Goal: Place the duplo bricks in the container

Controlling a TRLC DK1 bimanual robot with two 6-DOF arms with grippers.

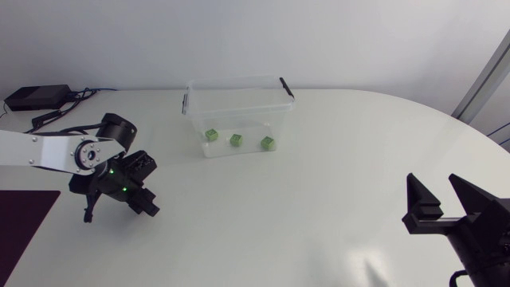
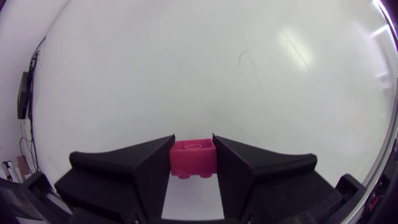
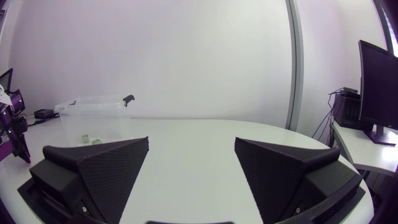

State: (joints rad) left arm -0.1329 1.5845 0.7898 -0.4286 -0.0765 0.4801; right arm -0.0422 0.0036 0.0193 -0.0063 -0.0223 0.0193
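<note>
A pink duplo brick [image 2: 193, 160] sits between the two black fingers of my left gripper [image 2: 193, 148], and both fingers press its sides just above the white table. From above, that gripper [image 1: 148, 207] points down at the table's left front, hiding the brick. The clear plastic container [image 1: 239, 92] stands at the back middle, with three green bricks [image 1: 236, 139] on its floor. Raised at the right front, my right gripper [image 1: 442, 201] is open and holds nothing; its wrist view looks across the table towards the container [image 3: 93, 107].
A black box [image 1: 33, 97] with cables lies at the back left corner. A dark purple mat [image 1: 24, 227] covers the left front edge. The table's rounded edge runs along the right side.
</note>
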